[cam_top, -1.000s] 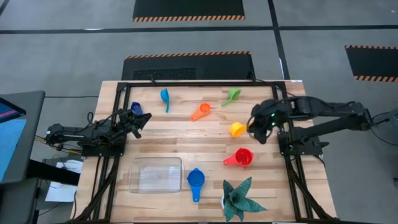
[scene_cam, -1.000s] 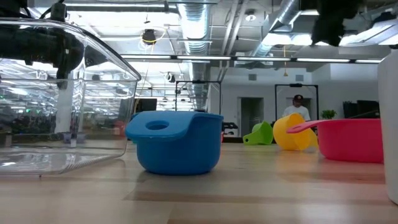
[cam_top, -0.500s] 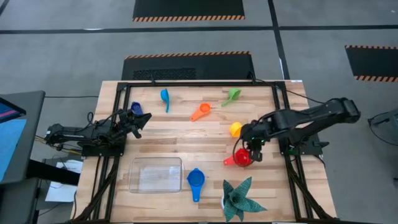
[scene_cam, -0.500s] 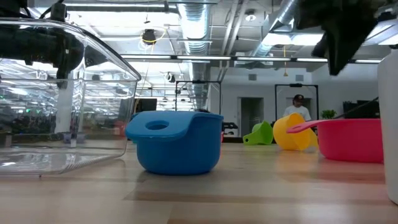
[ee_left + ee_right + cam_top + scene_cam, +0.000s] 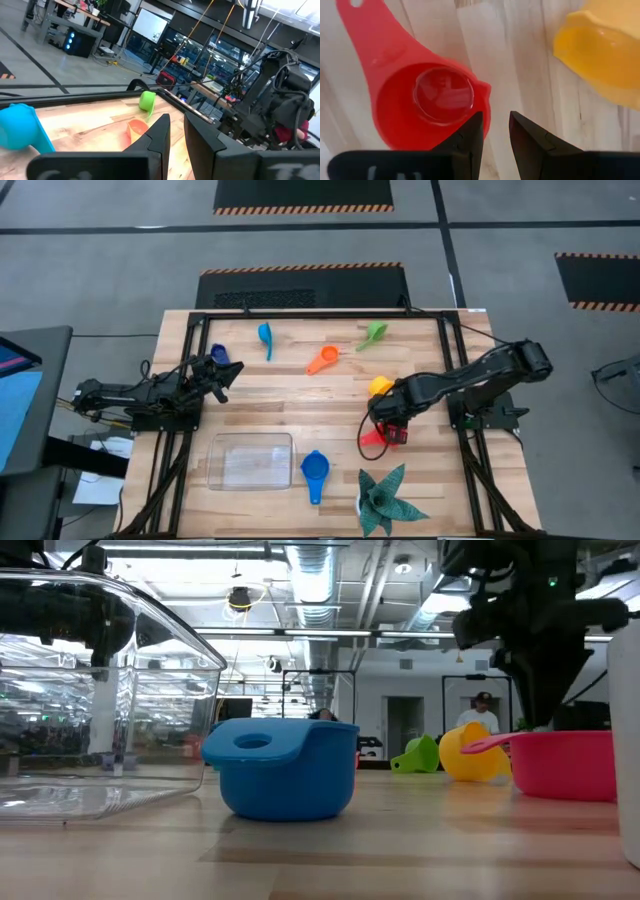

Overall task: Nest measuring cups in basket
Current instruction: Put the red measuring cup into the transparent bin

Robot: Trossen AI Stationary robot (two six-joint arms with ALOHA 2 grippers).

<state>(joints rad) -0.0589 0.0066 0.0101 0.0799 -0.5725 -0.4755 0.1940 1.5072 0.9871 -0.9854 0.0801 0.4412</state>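
The red measuring cup [image 5: 374, 438] sits upright on its base on the table, right of centre, and also shows in the low view [image 5: 560, 765]. My right gripper [image 5: 388, 423] hangs over it, open by a narrow gap [image 5: 495, 132]. One finger stands over the bowl and the other outside the rim. The yellow cup [image 5: 380, 387] lies just beyond it. The blue cup [image 5: 315, 470] stands beside the clear basket [image 5: 250, 461]. Orange [image 5: 322, 360], green [image 5: 373, 333], light blue [image 5: 265, 337] and dark blue [image 5: 218, 353] cups lie farther back. My left gripper [image 5: 218, 370] waits, nearly shut, at the table's left. My right gripper comes from above, pointing down, at the red cup's rim on the side away from the handle [image 5: 486, 97]. One finger is over the bowl and one outside. Whether either finger touches the rim I cannot tell. The cup rests flat on the table.
A dark green spiky plant [image 5: 385, 500] stands at the near edge, close to the red cup. Bare wood lies between the basket and the cups at the back. A black frame [image 5: 300, 315] runs round the table. A person [image 5: 480, 710] stands far off in the room.
My right gripper has moved from beside the yellow cup toward the table's near edge and a little left. It has come down over the red cup. The cups and the basket have stayed where they were.
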